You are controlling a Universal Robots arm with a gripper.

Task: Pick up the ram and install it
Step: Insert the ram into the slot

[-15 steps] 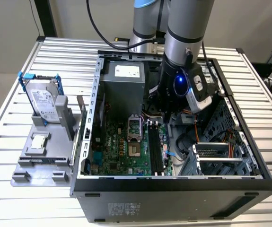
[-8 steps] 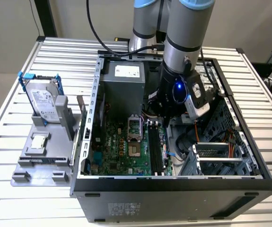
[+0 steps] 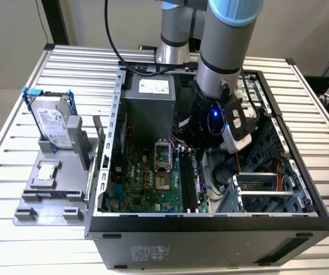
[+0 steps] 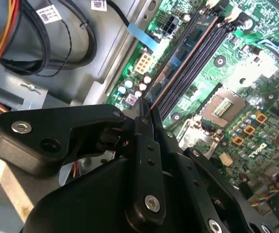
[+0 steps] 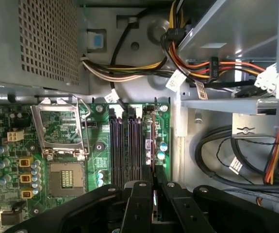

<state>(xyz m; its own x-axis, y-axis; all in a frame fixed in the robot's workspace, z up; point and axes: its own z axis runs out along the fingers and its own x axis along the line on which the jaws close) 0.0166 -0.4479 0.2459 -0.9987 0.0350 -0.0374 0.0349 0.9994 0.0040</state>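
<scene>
Two black fingers [image 5: 140, 194] of my gripper [image 5: 154, 191] are pinched on the ram [image 5: 153, 145], which stands on edge between them and runs out over the motherboard [image 5: 13, 160]. In both wrist views the stick is held above the board near the black slots [image 5: 124, 145], not yet in any of them.

I judge the picking-up done and the installing in hand — the stick is lined parallel to the slots. As I read it, what this step calls for is a straight, even press along the stick's whole length, with no tilt, so that both ends go home together and the end latches can catch.

Outward from there, the exterior view shows my arm reaching down into the open computer case [image 3: 210, 220], close beside the drive cage [image 3: 267, 192] and its loose cables [image 5: 144, 70] — tight room on that side. The case lies on a slatted metal table [image 3: 15, 103]; on the exterior view's left, a silver hard drive [image 3: 54, 123] in a blue-clipped frame stands on a grey holder [image 3: 50, 197].
</scene>
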